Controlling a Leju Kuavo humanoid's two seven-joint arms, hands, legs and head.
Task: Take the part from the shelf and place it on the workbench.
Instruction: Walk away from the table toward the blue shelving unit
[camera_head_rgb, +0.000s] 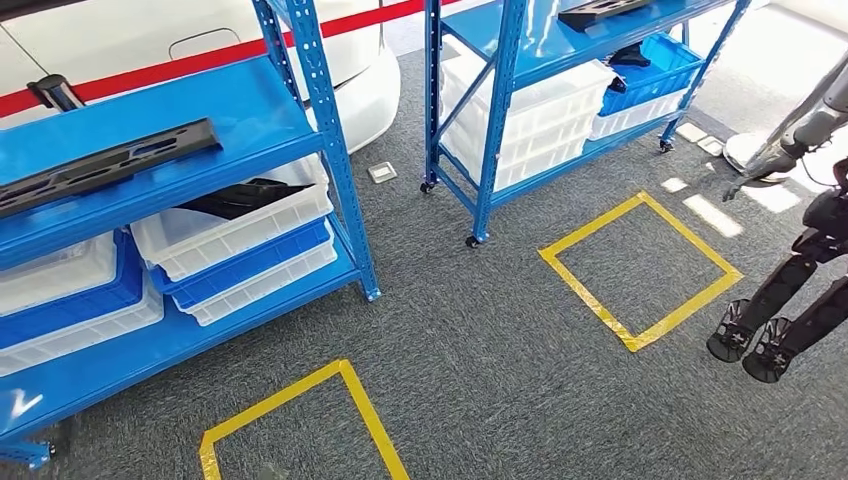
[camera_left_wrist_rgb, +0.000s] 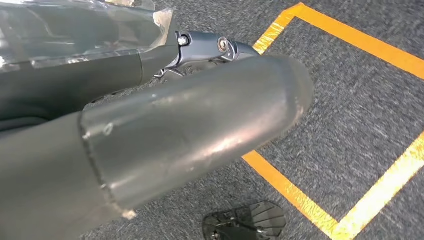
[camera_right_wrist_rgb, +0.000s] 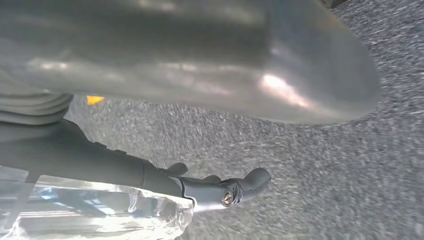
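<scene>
A long black part (camera_head_rgb: 110, 165) lies flat on the upper blue deck of the near shelf (camera_head_rgb: 320, 110) at the left in the head view. Another black part (camera_head_rgb: 240, 195) rests in a white bin one level below. My left hand (camera_left_wrist_rgb: 195, 125) hangs over grey carpet beside yellow floor tape (camera_left_wrist_rgb: 290, 187), thumb and dark fingers (camera_left_wrist_rgb: 205, 50) stretched apart, holding nothing. My right hand (camera_right_wrist_rgb: 200, 75) also hangs above carpet, its thumb apart from the dark fingers (camera_right_wrist_rgb: 220, 190), with nothing in it. Both hands are far from the shelf parts.
White and blue bins (camera_head_rgb: 240, 250) fill the near shelf's lower levels. A second blue shelf (camera_head_rgb: 560, 90) with bins stands farther back. Two yellow tape squares (camera_head_rgb: 640, 270) (camera_head_rgb: 300, 420) mark the carpet. Another robot (camera_head_rgb: 790, 300) stands at the right edge. A white car (camera_head_rgb: 200, 40) is behind the shelves.
</scene>
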